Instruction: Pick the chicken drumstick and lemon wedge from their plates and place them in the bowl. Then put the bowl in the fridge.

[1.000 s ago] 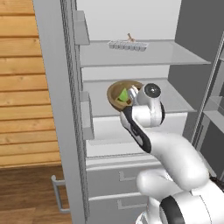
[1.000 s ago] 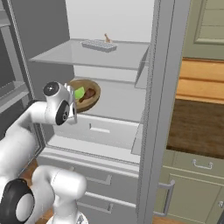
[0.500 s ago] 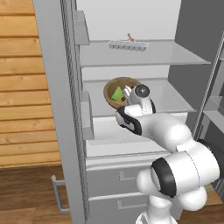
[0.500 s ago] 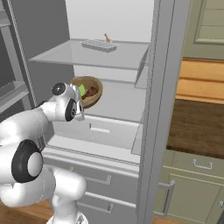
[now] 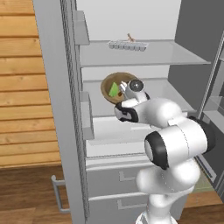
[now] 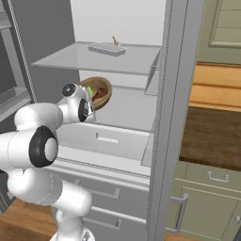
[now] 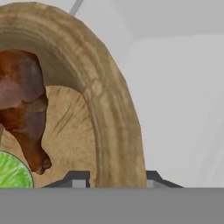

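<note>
- Fingers [image 7: 113,177] straddle the rim of the bowl [image 7: 105,100] in the hand view, one dark tip inside the rim and one outside, closed narrow on the wood.
- Bowl rim arcs from the top left of the hand view down to 6 o'clock, where the fingers [image 7: 78,178] pinch it; the tan inner floor shows to the left of the rim.
- Chicken drumstick [image 7: 24,105] lies inside the bowl, at 9 o'clock in the hand view, its narrow end pointing down toward the fingers.
- Lemon wedge [image 7: 13,173] sits at 7 o'clock in the hand view, just below the drumstick's narrow end, partly cut off by the left edge.
- Seen from the left base view, the bowl [image 5: 114,86] is tilted, its open face turned toward the camera, with the green wedge [image 5: 114,90] showing inside; the hand [image 5: 131,94] meets it at its 4 o'clock edge.
- Seen from the right base view, the bowl [image 6: 101,92] is held above the fridge's middle shelf [image 6: 124,110], tilted, with the gripper [image 6: 89,101] at its 8 o'clock edge; I cannot tell whether the bowl touches the shelf.
- Fridge [image 5: 57,109] stands open, its white interior showing glass shelves and drawers below.
- Upper shelf [image 5: 144,54], at 12 o'clock from the bowl, carries a small grey tray [image 5: 127,45] with a brownish item behind it, too small to tell.
- Wood-panelled wall [image 5: 22,87] lies at 9 o'clock of the fridge in the left base view; green cabinets [image 6: 212,188] stand at 4 o'clock in the right base view.
</note>
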Robot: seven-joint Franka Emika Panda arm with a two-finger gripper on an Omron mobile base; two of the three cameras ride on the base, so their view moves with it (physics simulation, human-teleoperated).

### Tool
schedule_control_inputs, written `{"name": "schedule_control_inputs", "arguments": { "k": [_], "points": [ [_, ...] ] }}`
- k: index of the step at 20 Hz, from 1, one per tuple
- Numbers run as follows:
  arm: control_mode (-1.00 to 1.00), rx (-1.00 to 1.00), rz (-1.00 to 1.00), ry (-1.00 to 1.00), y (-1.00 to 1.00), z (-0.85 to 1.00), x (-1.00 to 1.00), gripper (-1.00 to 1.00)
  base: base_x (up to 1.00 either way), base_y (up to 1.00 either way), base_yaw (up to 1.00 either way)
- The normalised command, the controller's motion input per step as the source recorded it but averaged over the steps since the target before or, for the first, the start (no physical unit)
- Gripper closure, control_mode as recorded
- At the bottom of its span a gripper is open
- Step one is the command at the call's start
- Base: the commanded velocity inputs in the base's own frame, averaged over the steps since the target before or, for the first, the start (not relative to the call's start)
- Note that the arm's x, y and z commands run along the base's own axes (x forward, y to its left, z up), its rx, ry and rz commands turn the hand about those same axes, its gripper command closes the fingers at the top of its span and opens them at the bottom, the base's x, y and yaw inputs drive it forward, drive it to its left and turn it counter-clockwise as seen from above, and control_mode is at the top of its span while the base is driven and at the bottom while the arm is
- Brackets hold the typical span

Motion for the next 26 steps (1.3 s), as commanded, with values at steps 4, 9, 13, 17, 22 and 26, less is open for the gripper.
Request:
{"name": "schedule_control_inputs", "arguments": {
  "k": [4,9,13,17,22,26],
  "points": [
    [-1.0,-0.02,0.05,0.0,0.01,-0.15,0.1,1.0,0.0,0.0,0.0],
    [-1.0,-0.01,0.06,0.01,0.02,-0.08,0.17,1.0,0.0,0.0,0.0],
    [-1.0,-0.01,0.04,0.02,0.08,0.0,0.05,-1.0,0.0,0.0,0.0],
    [-1.0,-0.01,0.05,-0.07,0.02,0.21,-0.13,-1.0,0.0,0.0,0.0],
    [-1.0,-0.05,0.07,-0.13,0.09,0.41,-0.14,-1.0,0.0,0.0,0.0],
    [-1.0,-0.08,0.12,-0.12,0.08,0.55,-0.59,-1.0,0.0,0.0,0.0]
  ]
}}
